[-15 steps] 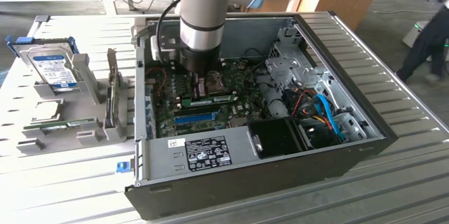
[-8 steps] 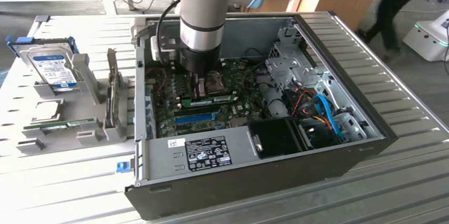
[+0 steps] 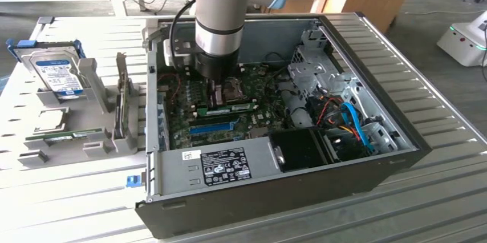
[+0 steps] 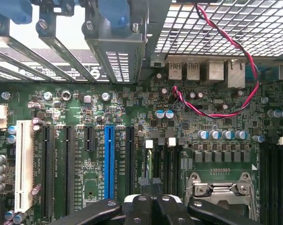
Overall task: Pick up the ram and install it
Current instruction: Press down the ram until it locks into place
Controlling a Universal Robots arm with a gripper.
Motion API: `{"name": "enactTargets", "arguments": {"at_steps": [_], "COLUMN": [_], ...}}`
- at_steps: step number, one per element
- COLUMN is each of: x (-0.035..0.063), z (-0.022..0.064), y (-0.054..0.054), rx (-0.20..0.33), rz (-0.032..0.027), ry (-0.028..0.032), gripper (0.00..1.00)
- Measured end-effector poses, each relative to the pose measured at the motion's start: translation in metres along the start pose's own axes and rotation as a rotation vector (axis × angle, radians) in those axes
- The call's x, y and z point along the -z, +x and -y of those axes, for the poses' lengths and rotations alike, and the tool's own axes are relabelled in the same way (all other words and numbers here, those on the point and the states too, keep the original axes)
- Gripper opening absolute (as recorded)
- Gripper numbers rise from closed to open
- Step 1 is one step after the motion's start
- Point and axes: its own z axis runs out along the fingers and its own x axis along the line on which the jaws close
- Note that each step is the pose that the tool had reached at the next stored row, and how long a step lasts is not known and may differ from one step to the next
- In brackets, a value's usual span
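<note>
My gripper [image 3: 222, 94] is down inside the open computer case [image 3: 396, 157], low over the green motherboard [image 3: 263, 118]. In the wrist view its dark fingers [image 4: 141, 202] are shut together, and I see nothing between them. A ram stick [image 3: 234, 107] stands on edge in a slot on the board right beside the fingertips. The wrist view shows it edge-on [image 4: 150, 164] just ahead of my gripper [image 4: 153, 187]. Whether the tips touch it I cannot tell. Another green ram stick [image 3: 65, 136] lies in the grey holder at the exterior view's left.
A silver hard drive [image 3: 57, 72] with a blue label stands in the grey rack outside the case. The long blue slot [image 4: 108, 159] and the metal CPU socket [image 4: 221, 190] flank the gripper. Red-black wires [image 4: 247, 70], blue cables [image 3: 354, 120] and the case walls crowd the space.
</note>
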Motion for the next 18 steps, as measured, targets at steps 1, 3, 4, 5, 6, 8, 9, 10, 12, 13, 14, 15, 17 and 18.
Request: {"name": "enactTargets", "arguments": {"at_steps": [1, 3, 4, 5, 6, 8, 9, 10, 12, 13, 14, 15, 17, 18], "x": [0.0, 0.0, 0.0, 0.0, -0.0001, -0.0003, -0.0004, -0.0004, -0.0005, -0.0005, -0.0005, -0.0005, -0.0005, -0.0006], "z": [0.0, 0.0, 0.0, 0.0, 0.0, 0.0, 0.0, 0.0, 0.0, 0.0, 0.0, 0.0, 0.0, 0.0], "y": [0.0, 0.0, 0.0, 0.0, 0.0, 0.0, 0.0, 0.0, 0.0, 0.0, 0.0, 0.0, 0.0, 0.0001], "rx": [0.0, 0.0, 0.0, 0.0, 0.0, 0.0, 0.0, 0.0, 0.0, 0.0, 0.0, 0.0, 0.0, 0.0], "rz": [0.0, 0.0, 0.0, 0.0, 0.0, 0.0, 0.0, -0.0001, 0.0, 0.0, 0.0, 0.0, 0.0, -0.0001], "ry": [0.0, 0.0, 0.0001, 0.0, 0.0, -0.0001, 0.0, -0.0001, 0.0, 0.0, 0.0, 0.0, 0.0, -0.0001], "gripper": [0.11, 0.11, 0.11, 0.11, 0.11, 0.11, 0.11, 0.11, 0.11, 0.11, 0.11, 0.11, 0.11, 0.11]}}
